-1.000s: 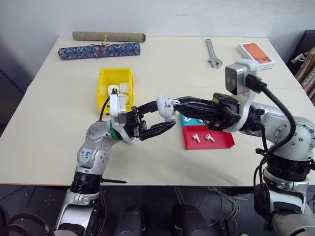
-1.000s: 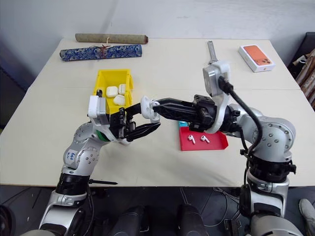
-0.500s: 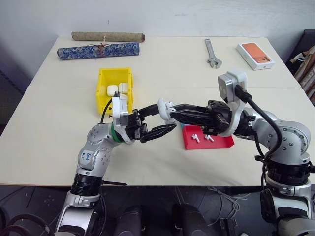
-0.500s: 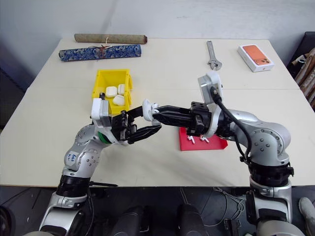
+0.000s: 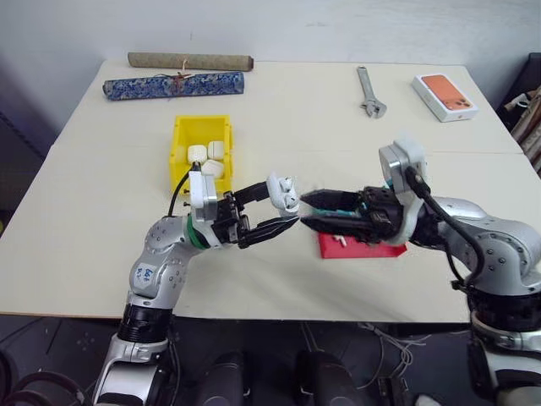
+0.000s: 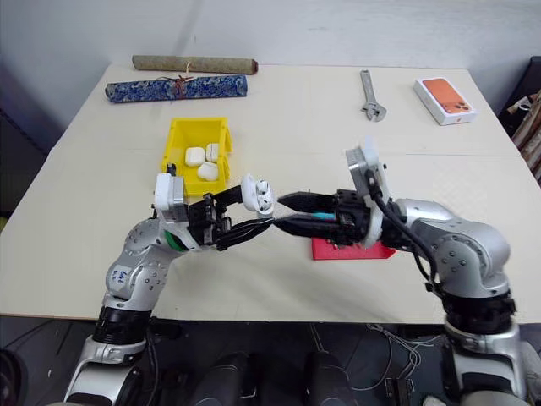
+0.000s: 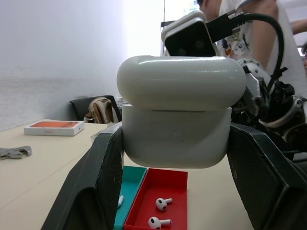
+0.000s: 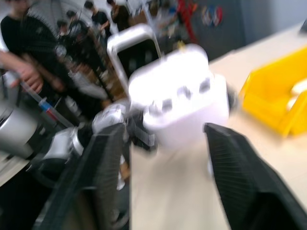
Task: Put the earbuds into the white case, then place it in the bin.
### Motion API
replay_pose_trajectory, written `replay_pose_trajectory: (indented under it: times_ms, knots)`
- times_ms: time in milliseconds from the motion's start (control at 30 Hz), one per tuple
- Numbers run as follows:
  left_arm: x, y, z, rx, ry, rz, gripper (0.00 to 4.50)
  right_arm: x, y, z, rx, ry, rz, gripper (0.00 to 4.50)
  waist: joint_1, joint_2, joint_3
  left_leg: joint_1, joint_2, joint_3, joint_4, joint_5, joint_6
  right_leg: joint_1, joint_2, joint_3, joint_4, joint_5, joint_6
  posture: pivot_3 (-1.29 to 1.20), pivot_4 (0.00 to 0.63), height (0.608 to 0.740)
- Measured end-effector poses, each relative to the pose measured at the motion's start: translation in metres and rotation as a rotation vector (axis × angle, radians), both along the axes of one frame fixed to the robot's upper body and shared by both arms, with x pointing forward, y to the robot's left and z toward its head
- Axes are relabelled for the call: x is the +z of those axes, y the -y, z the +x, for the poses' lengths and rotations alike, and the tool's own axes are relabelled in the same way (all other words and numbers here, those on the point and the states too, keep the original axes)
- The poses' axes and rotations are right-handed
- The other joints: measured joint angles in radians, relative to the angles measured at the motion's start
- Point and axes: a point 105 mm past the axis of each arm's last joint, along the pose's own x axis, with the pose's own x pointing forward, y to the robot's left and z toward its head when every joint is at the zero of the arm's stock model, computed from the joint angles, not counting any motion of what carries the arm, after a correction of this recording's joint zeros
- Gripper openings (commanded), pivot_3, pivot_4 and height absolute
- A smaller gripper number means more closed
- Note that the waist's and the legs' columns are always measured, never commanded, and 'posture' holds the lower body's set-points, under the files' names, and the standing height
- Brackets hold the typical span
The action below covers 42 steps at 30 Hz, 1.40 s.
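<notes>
While our left gripper (image 5: 269, 213) holds the white case (image 5: 282, 192) up above the table (image 5: 101, 211), a little to the right of the yellow bin (image 5: 179, 142) and well in front of it, its two fingers are clamped on the case body; the lid is hinged open, and a white earbud tip seems to stick up from the case. Our right gripper (image 5: 304, 211) sits just to the right of the case with its jaws apart and nothing between them. From the right wrist view we see the open case with dark wells, too blurred to tell how many are filled.

More earbuds (image 7: 160, 213) lie in the red tray (image 5: 363, 248), which is to the right of the bin with the right arm over it; a teal tray (image 7: 132, 189) adjoins it. Three closed cases already rest in the bin.

We judge the seating step is nearly finished. To do it well, we should keep the left grip steady and level, check each earbud sits flush, then press the lid shut from above with the right fingers, gently, so the case does not twist out.
</notes>
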Motion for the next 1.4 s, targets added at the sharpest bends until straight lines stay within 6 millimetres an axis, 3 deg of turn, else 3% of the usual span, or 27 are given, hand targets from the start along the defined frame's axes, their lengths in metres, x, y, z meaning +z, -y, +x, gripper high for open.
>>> replay_pose_trajectory:
  times_ms: [133,200,367,500,633,800,900,1067,1233,1333,1400]
  knots:
    - [-0.012,-0.016,-0.001,0.028,-0.028,0.061,2.79,0.009,0.024,-0.007,-0.038,0.001,-0.024,3.35,-0.003,0.0,0.0,0.0,0.0,0.0,0.0,0.0,0.0,0.0,0.0,0.0,-0.002,0.0,0.0,0.0,0.15,0.74]
    - [-0.015,-0.019,-0.001,0.042,-0.025,0.102,2.79,0.011,0.029,-0.001,-0.088,0.025,-0.019,2.95,-0.002,0.0,0.0,0.001,0.0,0.0,0.0,0.0,0.0,0.0,0.0,0.0,-0.002,0.0,0.0,0.0,0.15,0.74]
    - [-0.04,-0.03,0.023,0.2,0.019,0.4,2.79,0.01,0.036,0.019,-0.197,0.236,-0.111,1.36,0.001,0.0,0.0,0.0,-0.001,0.002,0.0,0.0,0.0,-0.001,0.0,0.001,-0.002,0.0,0.0,0.0,0.15,0.74]
    - [-0.044,-0.014,0.031,0.213,0.028,0.477,2.79,0.002,0.006,0.022,-0.136,0.357,-0.169,0.05,0.0,0.0,0.0,0.0,0.0,0.001,-0.001,0.0,0.0,-0.001,0.0,0.0,0.0,0.0,0.001,0.0,0.15,0.74]
    - [-0.047,0.006,0.024,0.16,0.026,0.508,2.79,-0.011,-0.031,0.022,-0.061,0.442,-0.232,0.05,-0.002,0.0,0.0,-0.002,0.0,0.001,-0.001,0.0,0.0,-0.002,0.0,-0.001,0.0,0.0,0.001,0.0,0.15,0.74]
    - [-0.049,0.008,0.023,0.154,0.005,0.524,2.79,-0.009,-0.047,0.029,-0.079,0.551,-0.295,0.05,-0.002,0.0,0.0,-0.003,0.0,0.0,0.001,0.0,0.0,-0.002,0.0,-0.001,0.0,0.0,0.001,0.0,0.15,0.74]
    - [-0.049,0.008,0.024,0.163,-0.001,0.524,2.79,-0.019,-0.052,0.035,-0.105,0.55,-0.333,0.05,0.0,0.0,0.0,-0.004,0.0,-0.001,0.002,0.0,0.0,-0.002,0.0,-0.002,0.0,0.0,0.001,0.0,0.15,0.74]
    - [-0.052,0.003,0.025,0.189,-0.012,0.535,2.79,-0.039,-0.029,0.041,-0.143,0.552,-0.439,0.05,0.007,0.0,0.0,-0.006,-0.001,-0.001,0.004,0.0,0.001,-0.002,0.0,-0.003,0.0,0.001,0.002,0.0,0.15,0.74]
    - [-0.054,0.002,0.025,0.195,-0.022,0.526,2.79,-0.043,-0.017,0.039,-0.157,0.544,-0.424,0.05,0.002,0.0,0.0,-0.006,0.0,-0.001,0.004,0.0,0.001,-0.002,0.0,-0.003,0.0,0.001,0.002,0.0,0.15,0.74]
    - [-0.041,-0.006,0.02,0.211,-0.027,0.448,2.79,-0.043,0.006,0.04,-0.26,0.556,-0.359,0.05,0.002,-0.001,0.0,-0.006,0.0,-0.002,0.004,0.0,0.001,-0.002,0.0,-0.003,0.0,0.001,0.002,0.0,0.15,0.74]
    - [-0.03,-0.019,0.019,0.251,-0.06,0.383,2.79,-0.038,0.025,0.038,-0.349,0.544,-0.281,0.42,0.003,-0.001,0.0,-0.006,0.0,-0.002,0.004,0.0,0.001,-0.001,0.0,-0.003,0.0,0.001,0.002,0.0,0.15,0.74]
